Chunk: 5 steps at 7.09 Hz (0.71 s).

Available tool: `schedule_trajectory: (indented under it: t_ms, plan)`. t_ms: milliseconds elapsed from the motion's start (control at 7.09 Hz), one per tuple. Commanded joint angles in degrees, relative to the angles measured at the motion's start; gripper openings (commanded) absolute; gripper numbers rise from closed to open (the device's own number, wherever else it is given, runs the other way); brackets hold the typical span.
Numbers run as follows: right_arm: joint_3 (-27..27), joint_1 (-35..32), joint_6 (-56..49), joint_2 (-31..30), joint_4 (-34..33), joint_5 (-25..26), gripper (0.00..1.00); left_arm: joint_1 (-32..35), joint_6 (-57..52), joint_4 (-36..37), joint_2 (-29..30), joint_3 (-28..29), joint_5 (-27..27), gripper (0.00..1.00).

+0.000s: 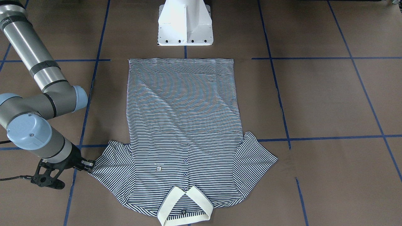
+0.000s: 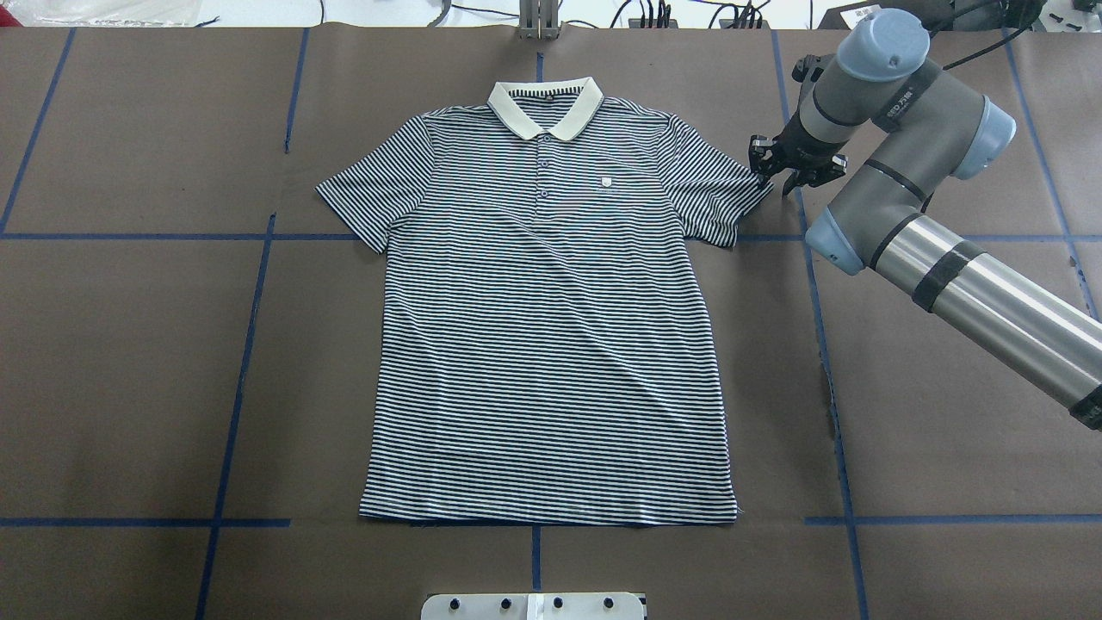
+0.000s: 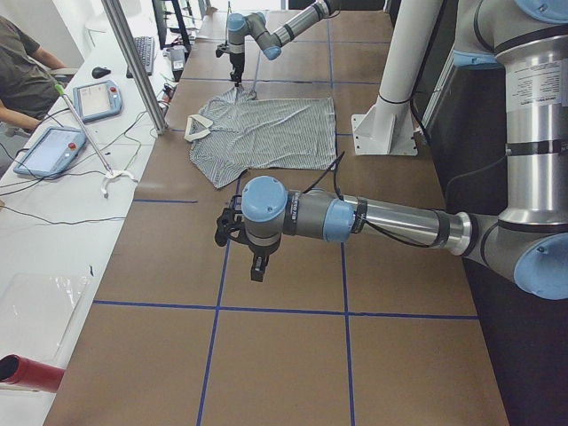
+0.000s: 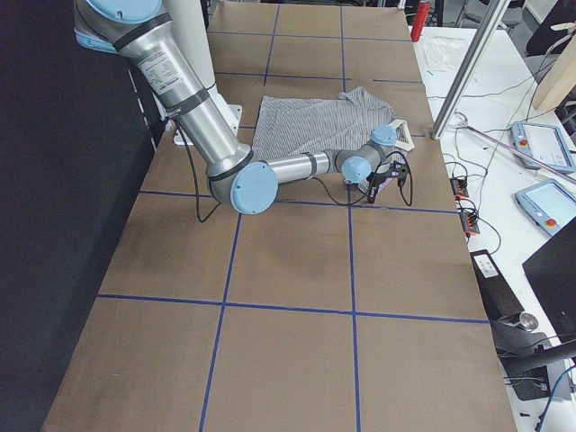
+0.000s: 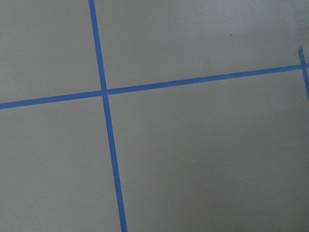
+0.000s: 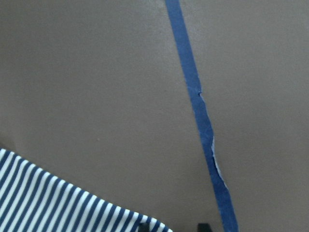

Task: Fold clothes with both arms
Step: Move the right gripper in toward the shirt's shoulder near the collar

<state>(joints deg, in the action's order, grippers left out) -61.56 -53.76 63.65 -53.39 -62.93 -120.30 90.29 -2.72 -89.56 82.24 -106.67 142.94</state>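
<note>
The striped polo shirt (image 2: 551, 327) lies flat and face up on the brown table, cream collar (image 2: 544, 103) at the far side from the robot and hem toward the base. My right gripper (image 2: 772, 178) sits low at the tip of the shirt's sleeve (image 1: 110, 163). It is half open and closing: the right wrist view shows its two fingertips apart, with the sleeve edge (image 6: 72, 203) at one of them. My left gripper (image 3: 240, 235) hovers over bare table well away from the shirt. It shows only in the exterior left view, so I cannot tell its state.
The white pedestal base (image 1: 185, 25) stands just behind the hem. Blue tape lines (image 5: 108, 135) grid the brown table (image 2: 129, 387). A side bench (image 3: 53, 186) with tablets, cables and a seated person runs along the far edge.
</note>
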Motion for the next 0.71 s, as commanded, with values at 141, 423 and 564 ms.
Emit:
schedule_trajectory:
  t_ms: [141, 423, 564]
  plan:
    - [0.0, 0.2, 0.0, 0.6, -0.1, 0.0, 0.0, 0.1, 0.0, 0.0, -0.2, 0.1, 0.0, 1.0]
    - [-0.8, 0.2, 0.3, 3.3, -0.3, -0.5, 0.0, 0.1, 0.0, 0.0, -0.7, 0.1, 0.1, 1.0]
    - [-2.3, 0.2, 0.7, 4.1, -0.5, -0.6, 0.0, 0.1, 0.0, 0.0, -0.7, -0.2, 0.1, 1.0]
